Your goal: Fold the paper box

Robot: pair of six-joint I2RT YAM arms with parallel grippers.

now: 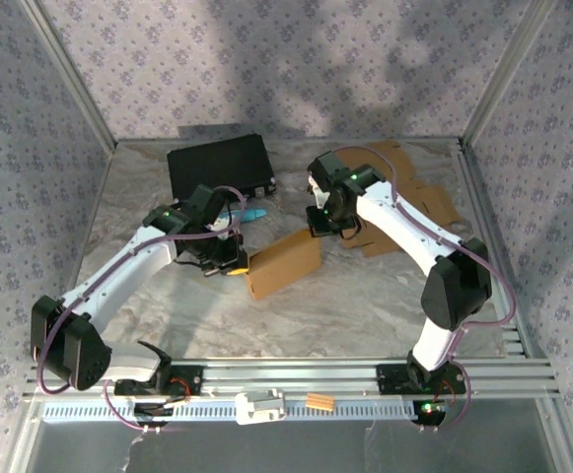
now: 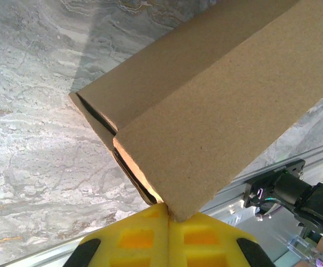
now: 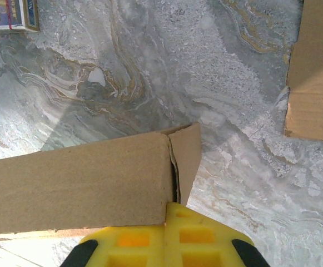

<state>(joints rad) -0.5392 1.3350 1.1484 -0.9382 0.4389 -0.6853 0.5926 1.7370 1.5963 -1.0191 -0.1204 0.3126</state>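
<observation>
The brown paper box (image 1: 284, 264) is held up above the marble table between my two grippers, folded into a long closed shape. My left gripper (image 1: 232, 261) is at its left end. In the left wrist view the yellow fingers (image 2: 144, 236) are shut together, and a lower corner of the box (image 2: 205, 105) touches the tips of the left gripper (image 2: 168, 207). My right gripper (image 1: 318, 225) is at the box's right end. Its jaws are shut too, with the right gripper (image 3: 167, 207) against the box (image 3: 78, 183) where an end flap (image 3: 186, 156) stands slightly ajar.
A black case (image 1: 219, 166) sits at the back left, with a teal object (image 1: 254, 214) near it. Flat cardboard blanks (image 1: 404, 197) lie at the back right, also in the right wrist view as cardboard blanks (image 3: 317, 72). Metal rails (image 1: 286, 379) run along the near edge.
</observation>
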